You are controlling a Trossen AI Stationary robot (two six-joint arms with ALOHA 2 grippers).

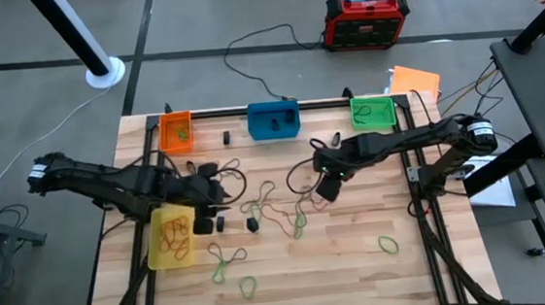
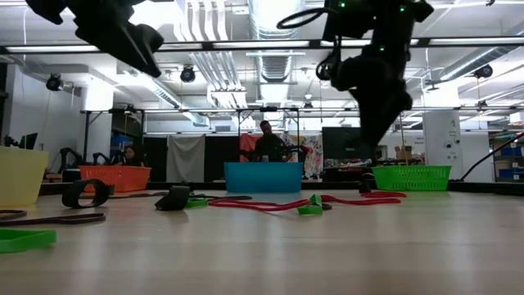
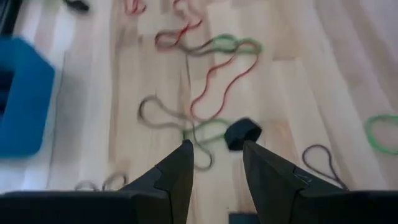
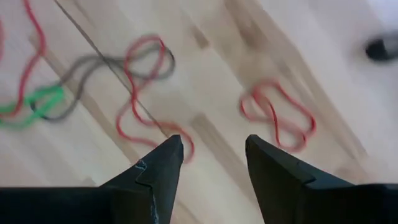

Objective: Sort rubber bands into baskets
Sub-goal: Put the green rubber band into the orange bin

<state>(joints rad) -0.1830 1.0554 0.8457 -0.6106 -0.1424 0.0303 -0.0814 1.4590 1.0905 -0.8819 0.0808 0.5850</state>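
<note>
Rubber bands lie loose on the wooden table: a tangle of red, green and tan loops (image 1: 279, 210) at mid-table, and single green loops (image 1: 387, 244) toward the near edge. The orange basket (image 1: 175, 131), blue basket (image 1: 274, 119) and green basket (image 1: 373, 111) stand along the far edge; the yellow basket (image 1: 172, 236) stands near the left. My left gripper (image 3: 214, 158) hovers open above a small black band (image 3: 242, 134), beside the yellow basket. My right gripper (image 4: 214, 155) hovers open above red loops (image 4: 277, 115), right of the tangle. Neither holds anything.
A black metal frame (image 1: 420, 175) runs along the table's edges. Small black bands (image 1: 252, 222) lie between the yellow basket and the tangle. A red-and-black power box (image 1: 367, 18) sits on the floor beyond the table. Bare wood lies at the near right.
</note>
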